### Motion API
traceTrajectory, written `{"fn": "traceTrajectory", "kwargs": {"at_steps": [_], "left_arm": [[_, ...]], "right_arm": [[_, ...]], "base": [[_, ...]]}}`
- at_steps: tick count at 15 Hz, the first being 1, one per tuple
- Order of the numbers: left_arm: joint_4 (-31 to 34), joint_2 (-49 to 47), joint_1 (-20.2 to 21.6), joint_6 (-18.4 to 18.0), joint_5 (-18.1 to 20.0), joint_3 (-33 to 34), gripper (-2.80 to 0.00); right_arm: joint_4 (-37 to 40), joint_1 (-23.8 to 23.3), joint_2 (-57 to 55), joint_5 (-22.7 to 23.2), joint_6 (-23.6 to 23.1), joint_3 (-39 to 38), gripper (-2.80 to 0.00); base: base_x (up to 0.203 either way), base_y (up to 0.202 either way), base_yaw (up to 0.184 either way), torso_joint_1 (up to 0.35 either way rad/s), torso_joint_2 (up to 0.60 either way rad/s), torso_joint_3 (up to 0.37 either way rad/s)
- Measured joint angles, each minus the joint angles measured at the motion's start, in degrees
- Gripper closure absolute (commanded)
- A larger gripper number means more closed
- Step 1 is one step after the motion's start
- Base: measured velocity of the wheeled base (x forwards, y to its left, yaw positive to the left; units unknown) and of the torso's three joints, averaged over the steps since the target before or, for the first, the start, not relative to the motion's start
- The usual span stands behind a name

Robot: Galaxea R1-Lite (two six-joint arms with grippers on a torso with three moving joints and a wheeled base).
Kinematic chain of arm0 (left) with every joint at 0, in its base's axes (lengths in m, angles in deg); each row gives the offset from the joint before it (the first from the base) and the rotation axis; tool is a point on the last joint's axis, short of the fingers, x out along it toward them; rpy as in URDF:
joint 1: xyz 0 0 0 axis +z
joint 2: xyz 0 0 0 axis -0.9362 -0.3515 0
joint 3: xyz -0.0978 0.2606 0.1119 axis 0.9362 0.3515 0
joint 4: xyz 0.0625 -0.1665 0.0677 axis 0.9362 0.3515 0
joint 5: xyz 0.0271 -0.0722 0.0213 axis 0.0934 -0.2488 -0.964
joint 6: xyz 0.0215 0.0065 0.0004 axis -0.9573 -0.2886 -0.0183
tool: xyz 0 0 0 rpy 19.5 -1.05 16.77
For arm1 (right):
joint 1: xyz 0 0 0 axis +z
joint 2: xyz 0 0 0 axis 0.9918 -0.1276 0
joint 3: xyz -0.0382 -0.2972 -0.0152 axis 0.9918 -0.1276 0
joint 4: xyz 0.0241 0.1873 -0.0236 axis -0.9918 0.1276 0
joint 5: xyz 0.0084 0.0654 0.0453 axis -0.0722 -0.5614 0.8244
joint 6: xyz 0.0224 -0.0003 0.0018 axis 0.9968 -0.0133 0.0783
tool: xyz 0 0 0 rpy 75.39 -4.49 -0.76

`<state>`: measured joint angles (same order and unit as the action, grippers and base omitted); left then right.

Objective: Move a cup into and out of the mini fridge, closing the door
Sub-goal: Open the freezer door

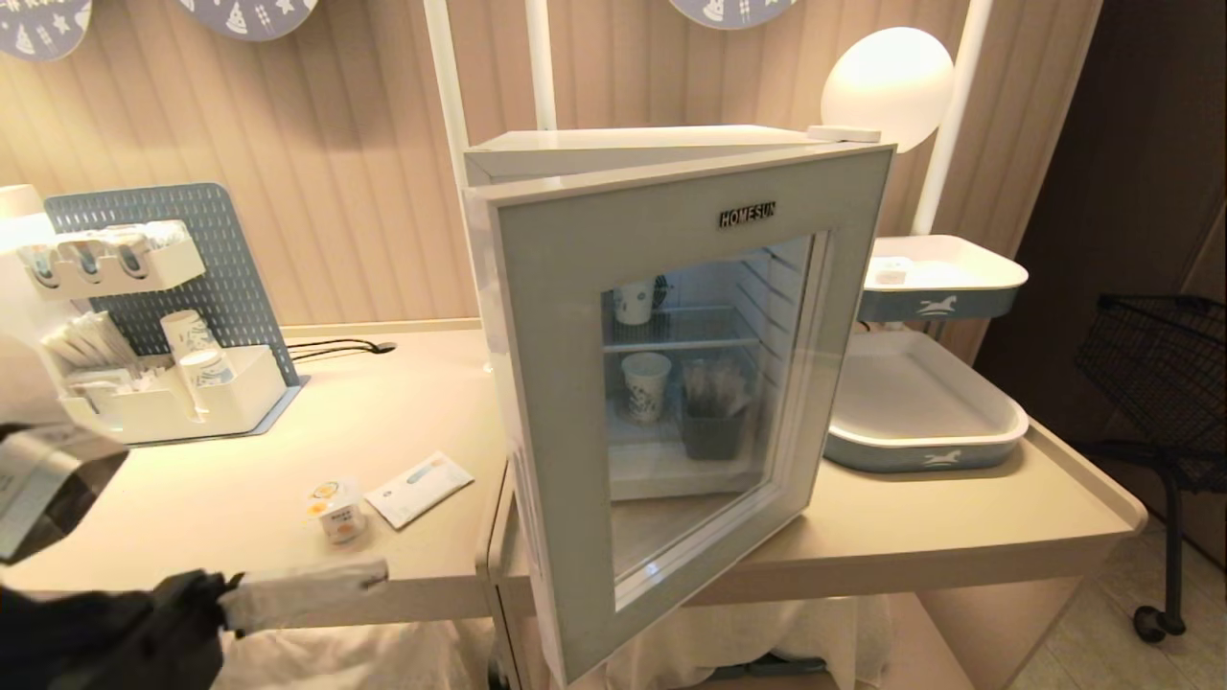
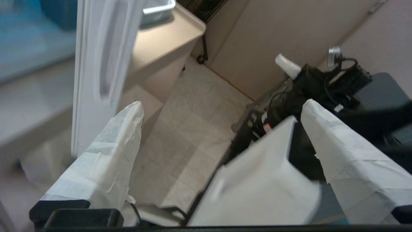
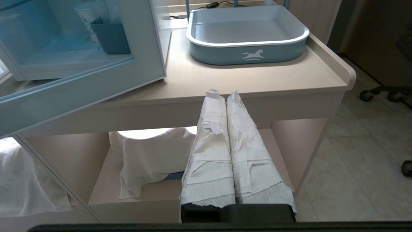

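Note:
The cup (image 1: pixel 337 513), small and white with an orange label, stands on the table left of the mini fridge (image 1: pixel 623 149). The door (image 1: pixel 575 287) hangs partly open, swung out over the table's front edge; its white edge (image 2: pixel 96 64) also shows in the left wrist view. My left gripper (image 2: pixel 223 104) is open and holds nothing. It sits low at the table's front left, and one wrapped finger (image 1: pixel 307 589) lies just in front of the cup. My right gripper (image 3: pixel 223 94) is shut on nothing, parked below the table's front edge, right of the door (image 3: pixel 80 87).
Two paper cups (image 1: pixel 645 383) and a grey-blue holder (image 1: pixel 711 431) sit inside the fridge. A flat packet (image 1: pixel 419 489) lies beside the cup. A white organiser (image 1: pixel 182 402) stands at the back left, two stacked trays (image 1: pixel 920 412) at the right, and a black wire basket (image 1: pixel 1160 374) beyond the table.

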<state>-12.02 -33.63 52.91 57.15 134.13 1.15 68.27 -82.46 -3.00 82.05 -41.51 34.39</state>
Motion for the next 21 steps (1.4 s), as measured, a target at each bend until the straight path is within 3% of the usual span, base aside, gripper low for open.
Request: {"fn": "traceTrajectory", "kwargs": {"at_steps": [3,5,8,11,13,14,15,19,21], "left_arm": [[16.54,6.91,-0.40,-0.15,-6.70,-1.17,-2.80],[20.29,5.71,-0.69,-0.15,-10.68,-1.71,-2.80],[20.70,0.09,-4.14,-0.12,-20.00,-2.22,-2.80],[18.47,-9.07,-12.55,1.88,-35.60,-3.65,-2.80],[11.71,-15.33,-16.71,3.79,-44.11,-5.56,-2.80],[6.83,-18.20,-17.73,3.87,-45.98,-6.94,-2.80],[2.94,-20.79,-18.18,3.50,-46.56,-8.40,0.00],[-1.82,-29.96,-17.99,0.08,-47.78,-15.08,0.00],[-2.00,-32.27,-16.20,-0.06,-45.68,-16.44,0.00]], "right_arm": [[0.00,-0.02,0.00,-0.02,0.00,0.05,0.00],[0.00,-0.05,0.00,0.00,0.00,0.06,0.00],[0.02,-0.07,0.00,0.00,0.02,0.06,0.00],[0.02,-0.07,0.00,0.00,0.00,0.06,0.00],[0.02,0.00,0.00,-0.02,0.02,0.06,0.00],[0.02,-0.02,0.00,0.00,-0.02,0.06,0.00],[0.02,-0.02,0.00,0.00,0.00,0.06,0.00],[0.00,-0.10,0.00,0.00,0.00,0.09,0.00],[0.02,-0.02,0.00,0.00,-0.01,0.09,0.00]], "base": [[0.000,0.000,0.000,0.000,0.00,0.000],[0.000,0.000,0.000,0.000,0.00,0.000],[0.000,0.000,0.000,0.000,0.00,0.000],[0.000,0.000,0.000,0.000,0.00,0.000],[0.000,0.000,0.000,0.000,0.00,0.000],[0.000,0.000,0.000,0.000,0.00,0.000],[0.000,0.000,0.000,0.000,0.00,0.000],[0.000,0.000,0.000,0.000,0.00,0.000],[0.000,0.000,0.000,0.000,0.00,0.000]]}}
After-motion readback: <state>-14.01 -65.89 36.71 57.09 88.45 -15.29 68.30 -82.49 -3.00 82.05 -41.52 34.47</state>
